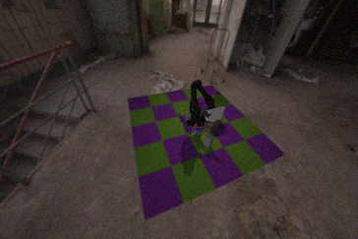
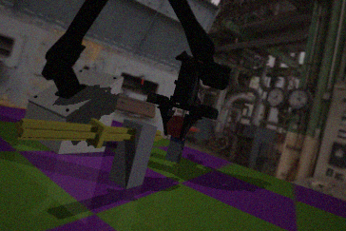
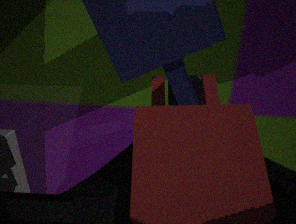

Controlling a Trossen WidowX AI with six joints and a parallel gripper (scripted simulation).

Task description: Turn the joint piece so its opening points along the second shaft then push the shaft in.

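The jaws (image 2: 180, 129) hold the red joint piece (image 2: 175, 125) (image 3: 197, 160), which sits beside the blue block (image 3: 160, 37) and its short shaft (image 3: 182, 85). To the left in the exterior view, the yellow shaft (image 2: 62, 129) lies across the grey block (image 2: 133, 153).

On the things in front of me I can read no text, no label and no number; some round gauges (image 2: 298, 98) show faces too blurred for reading.
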